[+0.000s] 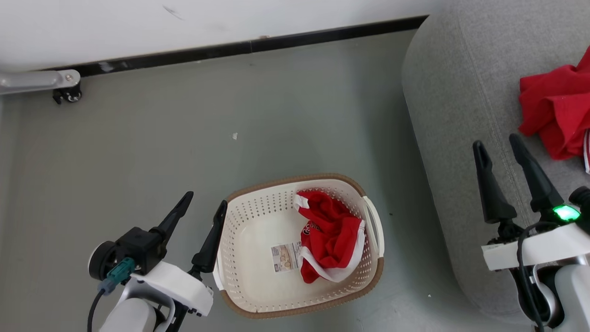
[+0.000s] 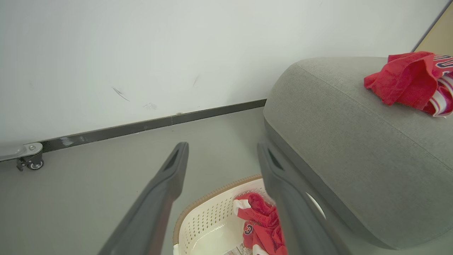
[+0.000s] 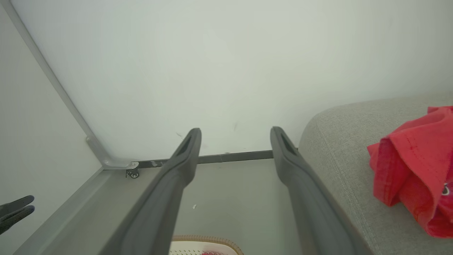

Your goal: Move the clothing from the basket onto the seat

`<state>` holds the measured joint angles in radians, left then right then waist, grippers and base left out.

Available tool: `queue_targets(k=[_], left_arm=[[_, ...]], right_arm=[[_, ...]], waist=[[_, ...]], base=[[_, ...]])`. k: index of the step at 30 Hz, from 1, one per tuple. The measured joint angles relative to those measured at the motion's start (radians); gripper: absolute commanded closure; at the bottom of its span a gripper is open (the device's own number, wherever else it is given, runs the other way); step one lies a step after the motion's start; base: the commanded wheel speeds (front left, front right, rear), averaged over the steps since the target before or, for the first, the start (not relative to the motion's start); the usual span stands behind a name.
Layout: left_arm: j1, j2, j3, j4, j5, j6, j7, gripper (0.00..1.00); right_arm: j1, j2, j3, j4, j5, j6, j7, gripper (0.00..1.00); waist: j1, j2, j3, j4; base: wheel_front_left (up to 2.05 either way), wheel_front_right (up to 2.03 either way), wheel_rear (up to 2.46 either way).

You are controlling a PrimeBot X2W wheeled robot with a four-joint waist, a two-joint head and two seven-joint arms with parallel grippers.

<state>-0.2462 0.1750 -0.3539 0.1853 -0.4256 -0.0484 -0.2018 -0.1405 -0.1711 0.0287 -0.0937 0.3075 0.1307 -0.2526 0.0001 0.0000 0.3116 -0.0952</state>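
On the grey floor stands the cream basket (image 1: 258, 221) with a brown rim. One red piece of clothing (image 1: 329, 237) with white trim lies crumpled in its right half. A second red piece (image 1: 555, 108) rests on the grey seat (image 1: 454, 120) at the right. My left gripper (image 1: 206, 207) is open just left of the basket's rim, nothing between its fingers. My right gripper (image 1: 498, 146) is open above the seat's left edge, left of the red piece there, and holds nothing. The left wrist view shows the basket (image 2: 208, 216), its garment (image 2: 262, 223) and the seat (image 2: 354, 141).
A paper label (image 1: 285, 257) lies on the basket floor. A white wall with a black baseboard (image 1: 249, 46) runs along the back. A grey metal leg with a caster (image 1: 67, 94) stands at the back left. Bare floor lies between wall and basket.
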Motion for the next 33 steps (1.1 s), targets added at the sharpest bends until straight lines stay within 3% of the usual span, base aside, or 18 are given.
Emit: queue_targets(k=[18,33], left_arm=[[-0.118,-0.012,-0.054,0.159,0.005,-0.042,0.062,0.00],[-0.227,-0.019,-0.097,0.270,0.029,-0.053,0.106,0.00]], right_arm=[[-0.128,0.003,-0.039,-0.041,0.000,0.000,-0.002,0.00],[-0.218,0.023,-0.053,-0.066,0.002,0.000,-0.002,0.00]], waist=[[0.0000,0.0000,0.153,-0.070],[0.0000,0.0000,0.266,-0.121]], base=[[0.00,0.00,0.00],[0.00,0.00,0.00]])
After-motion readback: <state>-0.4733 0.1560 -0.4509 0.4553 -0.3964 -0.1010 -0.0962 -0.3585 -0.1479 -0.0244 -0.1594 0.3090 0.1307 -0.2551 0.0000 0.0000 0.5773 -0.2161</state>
